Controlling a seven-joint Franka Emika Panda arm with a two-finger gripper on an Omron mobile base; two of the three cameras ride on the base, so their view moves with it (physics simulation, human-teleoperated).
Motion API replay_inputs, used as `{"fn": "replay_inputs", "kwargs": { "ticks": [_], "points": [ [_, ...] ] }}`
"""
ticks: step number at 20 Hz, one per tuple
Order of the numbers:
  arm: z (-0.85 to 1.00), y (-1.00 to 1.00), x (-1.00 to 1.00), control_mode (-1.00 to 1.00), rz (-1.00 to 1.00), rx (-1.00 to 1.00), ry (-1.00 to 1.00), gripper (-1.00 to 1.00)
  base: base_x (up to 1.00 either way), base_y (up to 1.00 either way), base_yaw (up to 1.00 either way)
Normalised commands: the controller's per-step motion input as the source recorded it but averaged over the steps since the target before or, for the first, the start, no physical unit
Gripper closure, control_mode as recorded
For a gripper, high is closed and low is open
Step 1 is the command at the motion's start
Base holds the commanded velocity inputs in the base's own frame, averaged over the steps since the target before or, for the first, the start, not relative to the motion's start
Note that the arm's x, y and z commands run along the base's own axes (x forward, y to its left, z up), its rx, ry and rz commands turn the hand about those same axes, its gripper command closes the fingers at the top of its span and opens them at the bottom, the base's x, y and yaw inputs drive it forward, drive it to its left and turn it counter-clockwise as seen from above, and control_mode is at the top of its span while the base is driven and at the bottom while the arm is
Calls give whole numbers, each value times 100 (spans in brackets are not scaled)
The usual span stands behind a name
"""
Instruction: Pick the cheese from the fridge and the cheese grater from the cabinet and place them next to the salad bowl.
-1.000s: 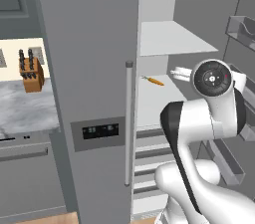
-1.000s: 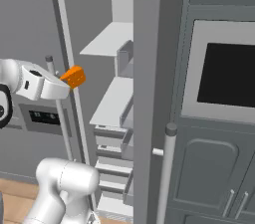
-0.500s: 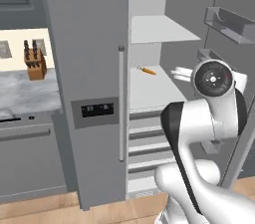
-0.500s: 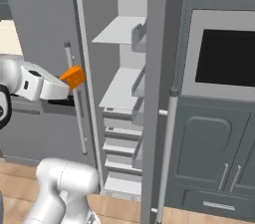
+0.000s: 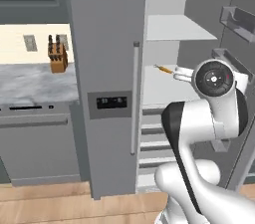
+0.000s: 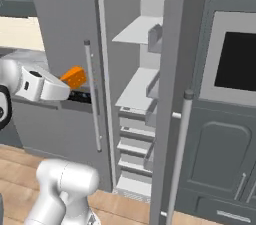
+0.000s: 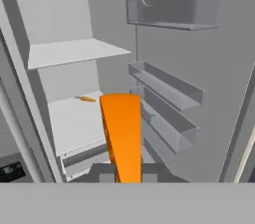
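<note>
Fridge [image 5: 107, 44] door open; hand [image 6: 67, 83] clenched on cheese [image 6: 74, 76], a small orange wedge.

Bright orange on the small triangular cheese wedge [image 7: 122, 136] [image 6: 74, 76], with small hole-like dots, held in front of the hand. White on the arm's two-finger gripper [image 6: 65, 90], with white tips. Flat steel grey on the tall side-by-side fridge [image 5: 107, 44], dark on its dispenser panel [image 5: 110, 102] left of the hand. Pale white-grey on the inner fridge shelves [image 7: 74, 51] ahead. Thin orange on a small carrot-like stick [image 7: 86, 99] lying beyond the wedge. Brown on the wooden knife block [image 5: 58, 59], far left. Mottled grey-white on the marble-like counter [image 5: 30, 81].
</note>
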Motion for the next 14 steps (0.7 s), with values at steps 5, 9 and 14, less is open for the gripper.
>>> {"fn": "replay_inputs", "kwargs": {
  "ticks": [5,9,14],
  "points": [
    [0,0,0,100,0,0,0,100,-19,24,51],
    [0,0,0,100,0,0,0,100,-6,21,56],
    [0,0,0,100,0,0,0,100,-3,43,59]
  ]
}}
